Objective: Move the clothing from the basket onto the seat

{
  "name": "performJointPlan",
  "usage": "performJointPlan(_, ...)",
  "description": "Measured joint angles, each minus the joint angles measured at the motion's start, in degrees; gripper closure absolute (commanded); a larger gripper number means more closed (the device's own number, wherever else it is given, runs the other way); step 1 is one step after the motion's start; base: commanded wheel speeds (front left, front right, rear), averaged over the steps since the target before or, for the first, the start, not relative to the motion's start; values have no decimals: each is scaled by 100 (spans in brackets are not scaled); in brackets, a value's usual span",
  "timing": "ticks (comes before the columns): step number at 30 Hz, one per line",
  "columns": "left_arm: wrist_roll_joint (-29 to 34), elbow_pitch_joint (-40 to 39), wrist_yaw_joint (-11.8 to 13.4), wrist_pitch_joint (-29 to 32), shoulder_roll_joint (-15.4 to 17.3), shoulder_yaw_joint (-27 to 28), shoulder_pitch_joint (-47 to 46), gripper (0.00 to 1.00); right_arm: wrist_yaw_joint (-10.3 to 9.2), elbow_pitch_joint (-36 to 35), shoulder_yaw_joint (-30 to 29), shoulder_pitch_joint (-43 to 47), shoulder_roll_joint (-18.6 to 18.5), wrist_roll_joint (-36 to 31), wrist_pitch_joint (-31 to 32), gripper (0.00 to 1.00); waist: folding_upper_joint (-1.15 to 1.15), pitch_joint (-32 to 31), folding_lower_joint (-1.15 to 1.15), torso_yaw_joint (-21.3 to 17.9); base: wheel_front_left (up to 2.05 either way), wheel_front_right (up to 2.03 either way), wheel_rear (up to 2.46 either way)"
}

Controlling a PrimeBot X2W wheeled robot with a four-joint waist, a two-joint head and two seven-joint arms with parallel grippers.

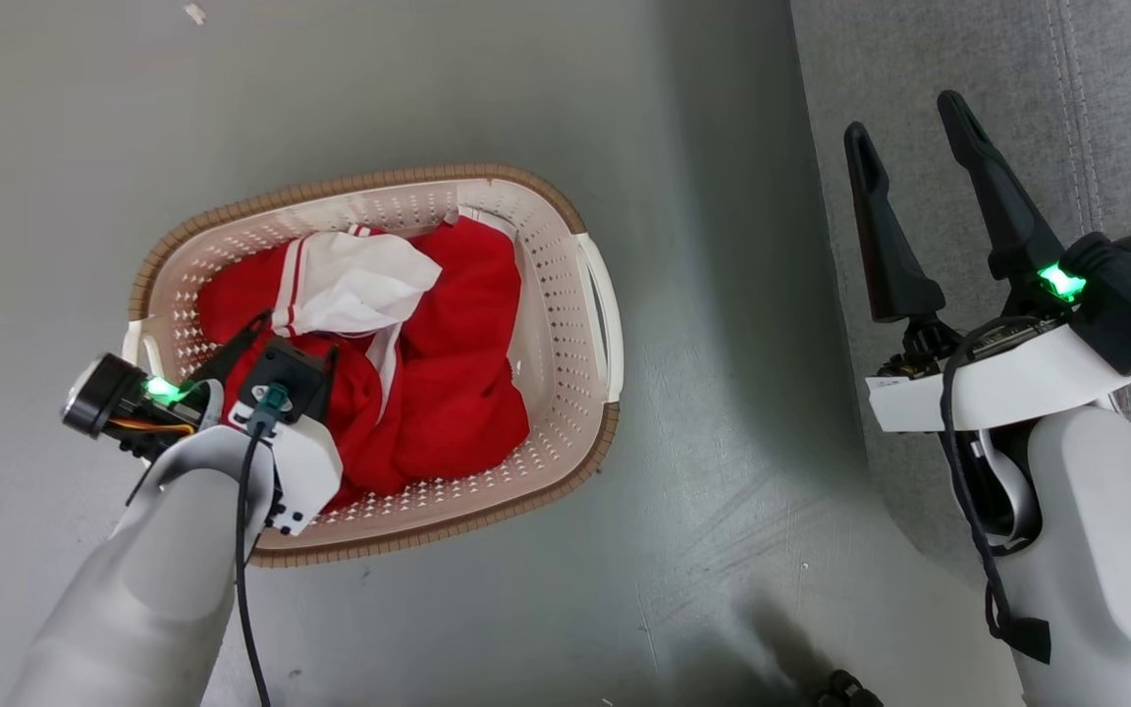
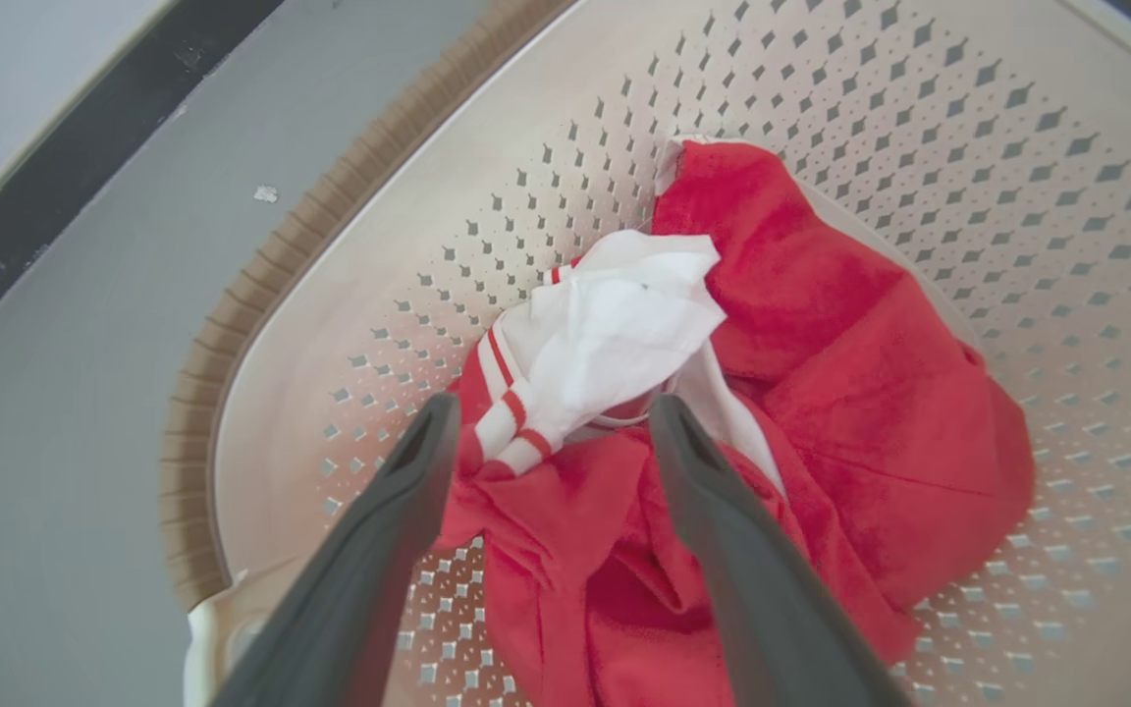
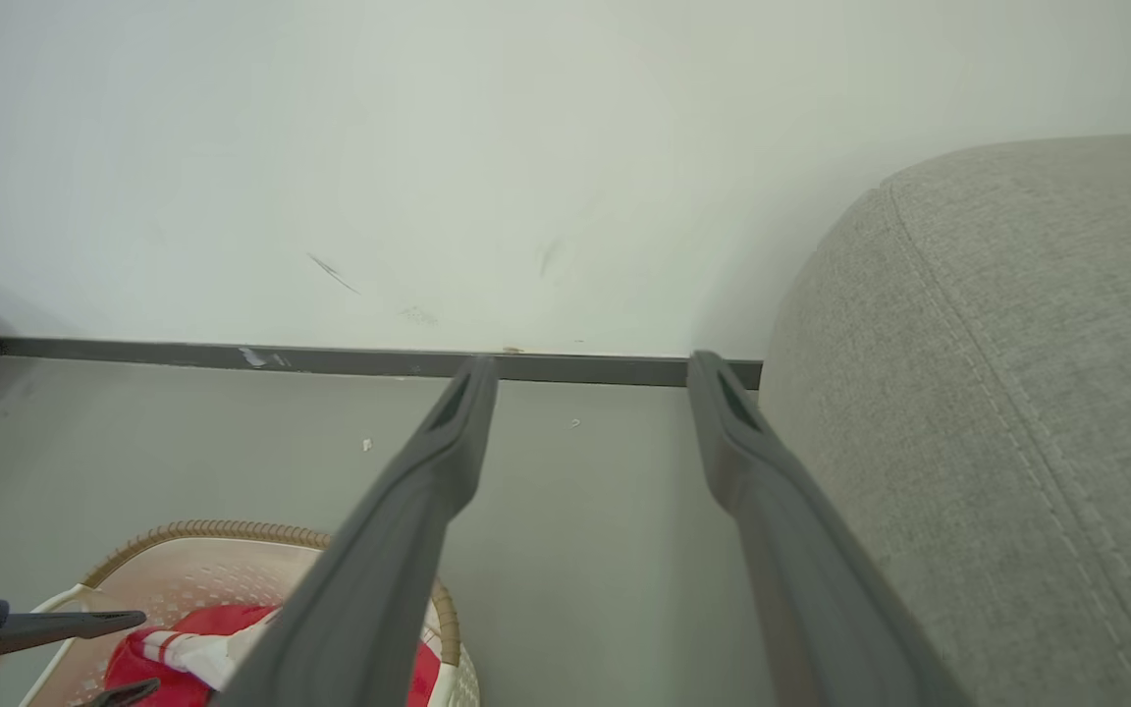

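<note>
Red fabric with white stripes: the clothing [image 1: 448, 383], heaped in the basket [image 1: 558, 285] and covering most of its bottom. None of it lies on the seat [image 1: 978, 69].

Basket: cream perforated plastic with a brown woven-look rim, standing on the grey floor [image 1: 723, 412], to the left of the seat and apart from it.

Left gripper [image 2: 556, 407]: reaching down into the basket's near-left end. Its jaws are spread wide and empty, one finger on each side of the crumpled white panel [image 2: 615, 334] and its striped cuff [image 2: 511, 432]. I cannot tell whether the tips touch the cloth.

Right gripper [image 1: 904, 118]: raised over the seat's front edge, jaws wide, holding nothing, well apart from the basket.

Step in hand, as I judge it: taking the first hold on the heap.

Notes for a good hold:
- Sink both fingers deeper before closing, so they take a thick gather where white meets red. A pinch on the thin white layer alone would likely slip or lift one flap.
- Close fully on the bunch, since soft cloth gives under the pads.
- Lift straight up until the trailing fabric clears the rim. A sideways pull made early could snag the wall and drag or tip the light basket.
- Then carry it rightward to the seat, keeping clear of the waiting right gripper.
</note>
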Motion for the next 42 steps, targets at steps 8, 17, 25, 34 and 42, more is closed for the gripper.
performJointPlan(8,0,214,92,1,29,66,-253,0,0,1,85,-223,-2,40,0,0,0,283,0,-69,0,0,0)
performJointPlan(17,7,485,143,53,26,71,-478,60,0,3,148,-335,-2,41,-1,0,0,476,0,-109,0,0,0)
performJointPlan(25,56,725,144,57,-3,14,-577,100,0,60,130,-472,-4,41,-1,0,0,491,-1,-100,0,0,0)
performJointPlan(34,-59,655,134,-229,-200,54,-586,100,0,211,118,-559,-7,34,-1,0,0,375,-1,-29,0,0,0)
performJointPlan(42,-158,458,64,-333,-240,104,-585,100,0,339,118,-569,-8,23,-1,0,0,186,-1,87,0,0,0)
